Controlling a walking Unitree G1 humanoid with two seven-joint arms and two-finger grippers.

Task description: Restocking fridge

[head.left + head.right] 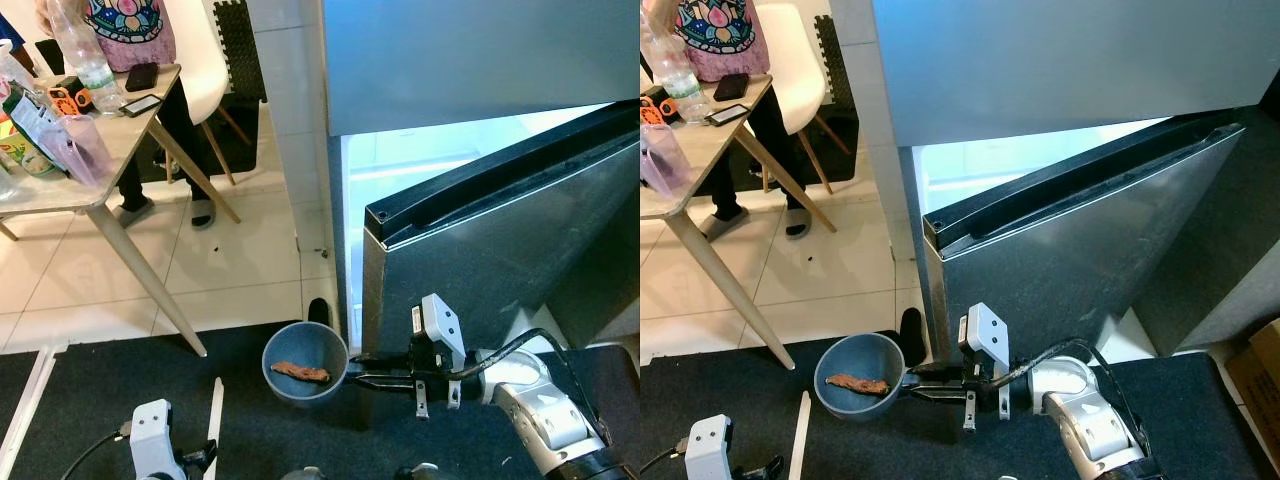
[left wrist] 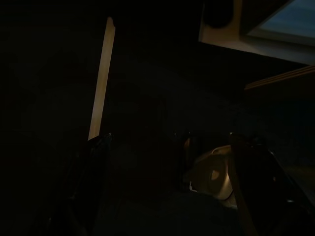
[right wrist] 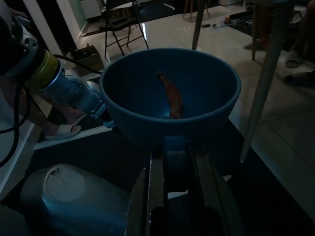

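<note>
A blue bowl (image 1: 283,350) hangs low over the dark mat, just left of the fridge door's front corner. A brown strip of food (image 1: 300,373) lies in its bottom. My right gripper (image 1: 362,380) reaches left and is shut on the bowl's near edge. In the right wrist view its fingers (image 3: 155,182) clamp a tab on the bowl's wall (image 3: 211,118), with the strip (image 3: 171,96) inside. The grey fridge door (image 1: 500,260) stands partly open, and the lit interior (image 1: 400,160) shows behind it. My left gripper (image 1: 198,458) hangs idle at the lower left.
A wooden table (image 1: 90,185) with bottles, packets and phones stands at the far left. A person sits behind it beside a white chair (image 1: 205,60). A pale slat (image 1: 214,420) lies on the dark mat (image 1: 90,400). A black slipper (image 1: 318,312) rests by the fridge's base.
</note>
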